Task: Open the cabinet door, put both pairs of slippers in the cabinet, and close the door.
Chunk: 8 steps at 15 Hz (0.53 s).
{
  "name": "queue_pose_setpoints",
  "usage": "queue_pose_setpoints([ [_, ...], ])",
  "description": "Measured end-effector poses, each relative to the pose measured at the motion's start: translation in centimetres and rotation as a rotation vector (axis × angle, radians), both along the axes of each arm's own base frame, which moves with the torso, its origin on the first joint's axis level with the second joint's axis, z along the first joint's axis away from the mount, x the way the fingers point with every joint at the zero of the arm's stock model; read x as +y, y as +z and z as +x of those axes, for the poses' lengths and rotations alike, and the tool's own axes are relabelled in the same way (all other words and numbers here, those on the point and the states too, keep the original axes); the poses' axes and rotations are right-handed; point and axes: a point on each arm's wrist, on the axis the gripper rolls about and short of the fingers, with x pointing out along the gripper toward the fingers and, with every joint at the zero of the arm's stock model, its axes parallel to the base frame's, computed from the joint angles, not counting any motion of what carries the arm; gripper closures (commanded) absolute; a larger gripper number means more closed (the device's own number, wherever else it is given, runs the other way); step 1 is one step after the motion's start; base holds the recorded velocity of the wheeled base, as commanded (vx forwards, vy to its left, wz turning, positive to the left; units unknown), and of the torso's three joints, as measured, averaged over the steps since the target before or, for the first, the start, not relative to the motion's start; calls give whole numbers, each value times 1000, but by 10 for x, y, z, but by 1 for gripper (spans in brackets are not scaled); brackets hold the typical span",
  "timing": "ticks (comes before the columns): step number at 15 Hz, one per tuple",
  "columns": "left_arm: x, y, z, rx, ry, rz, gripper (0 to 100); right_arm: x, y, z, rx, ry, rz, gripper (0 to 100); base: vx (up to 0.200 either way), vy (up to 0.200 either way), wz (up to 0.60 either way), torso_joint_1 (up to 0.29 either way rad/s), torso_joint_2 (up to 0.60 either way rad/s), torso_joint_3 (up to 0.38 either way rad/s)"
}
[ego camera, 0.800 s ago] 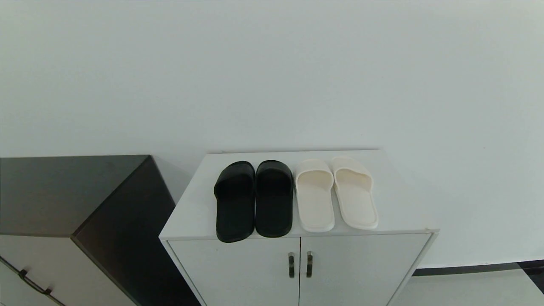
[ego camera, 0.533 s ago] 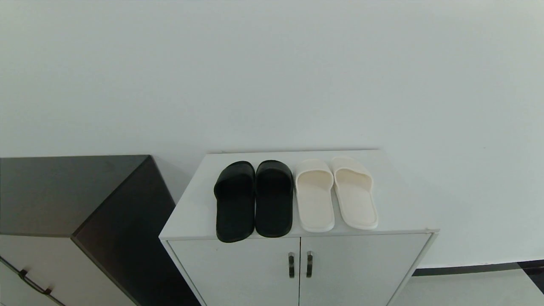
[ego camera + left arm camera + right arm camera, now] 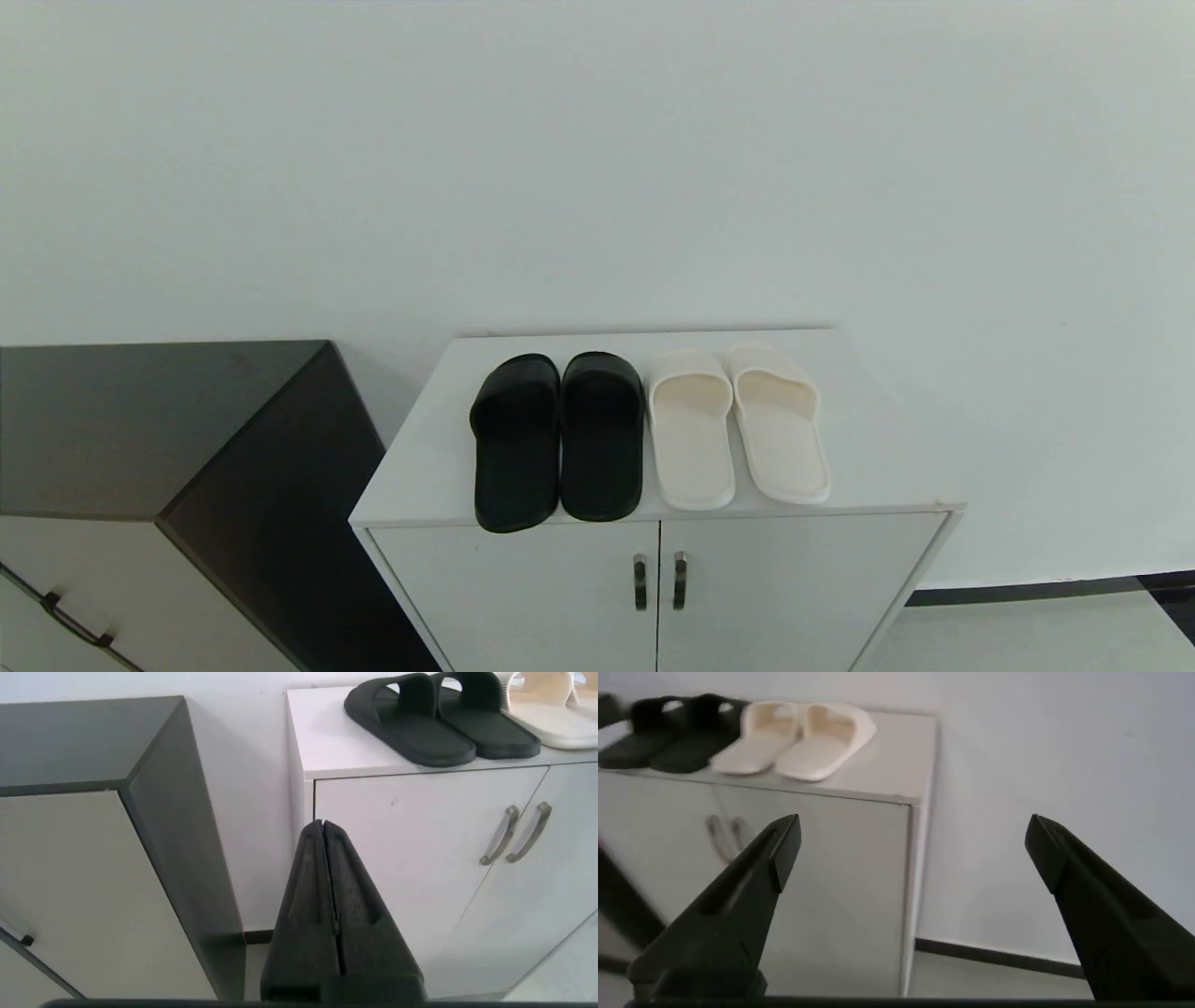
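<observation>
Cabinet (image 3: 420, 467) was shut, both doors flush. Two upright bar handles, left handle (image 3: 639, 581) and right handle (image 3: 680, 579), sat just beside each other at the centre seam. The black pair (image 3: 518, 448) and white pair (image 3: 691, 439) lay side by side on the cabinet, toes to the wall, above both grippers. No part of the task was done yet.

Left gripper (image 3: 323, 831) had its fingers pressed together. It faced the cabinet's left edge, low before the left door. The handles lay ahead of it, higher, and off toward the robot's right.

Right gripper (image 3: 912, 831) was spread wide. It faced the cabinet's right corner, with the handles ahead and off toward the robot's left.

Judgement: the left gripper looked nearer the handles. Each handle's long axis ran vertical, and both grippers part sideways, which suits an upright bar. The left would have to open first.

Dark cabinet (image 3: 261, 523) stood just beside the cabinet on the left gripper's outer side. It could crowd the left door's swing and that arm.
</observation>
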Motion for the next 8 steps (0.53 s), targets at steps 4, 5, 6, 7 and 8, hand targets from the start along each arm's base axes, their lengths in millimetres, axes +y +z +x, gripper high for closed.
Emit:
queue_pose_setpoints([
  [4, 0, 0, 0, 1, -5, -3, 100, 3, 52, 26, 137, 140, 9, 0, 0, 0, 0, 0, 0, 0],
  [5, 0, 0, 0, 1, -4, -4, 100, 3, 61, 39, 170, 168, 11, 0, 0, 0, 0, 0, 0, 0],
  [6, 0, 0, 0, 1, -4, -4, 100, 5, 69, 55, 196, 202, 17, 0, 0, 0, 0, 0, 0, 0],
  [7, 0, 0, 0, 1, -5, -4, 100, 8, 76, 71, 213, 238, 32, 0, 0, 0, 0, 0, 0, 0],
  [8, 0, 0, 0, 1, -5, -4, 100, 12, 82, 87, 225, 273, 52, 0, 0, 0, 0, 0, 0, 0],
])
